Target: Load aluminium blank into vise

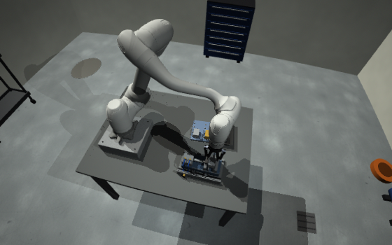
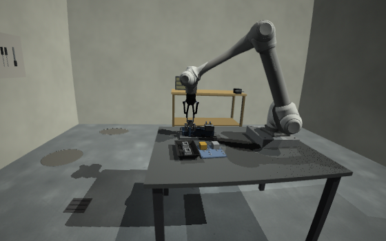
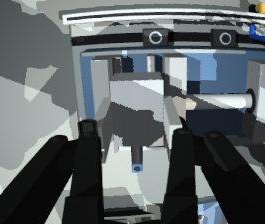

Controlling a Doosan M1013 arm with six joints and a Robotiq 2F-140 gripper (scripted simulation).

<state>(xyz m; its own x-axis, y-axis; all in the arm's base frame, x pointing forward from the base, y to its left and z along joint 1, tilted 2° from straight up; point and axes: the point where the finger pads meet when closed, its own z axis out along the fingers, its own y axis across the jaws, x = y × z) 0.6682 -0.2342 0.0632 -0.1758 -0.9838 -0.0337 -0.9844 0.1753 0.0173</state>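
1. Aluminium blank, a small grey block: I judge it is what my black two-finger tool (image 2: 189,123) is clamped on. The fingers stand narrow but not fully together, so something is between them, and the wrist view shows the block itself between the black fingers.

2. I have the tool hanging straight down over the blue-and-grey pneumatic vise (image 1: 202,167), which sits near the worktop (image 1: 125,168) edge farthest from the arm's base. From the wrist view the vise's light jaw blocks and the piston rod (image 3: 231,102) lie just below. I cannot tell whether the blank is touching the low bars or is still above them.

3. Looks done: the dark rectangular outfeed tray (image 2: 179,151) holds two finished parts (image 2: 186,146) with pockets up. They seem flat, but they are too small for me to judge whether they lean on anything.

4. Looks done: on the blue infeed plate (image 2: 216,154), beside the tray, a yellow brass blank (image 2: 202,145) and a second grey aluminium blank (image 2: 215,144) lie side by side, neither stacked.

5. Left, by my reckoning: seat the held blank flat on the bars, push it against the fixed jaw and the work stop, then release and withdraw.
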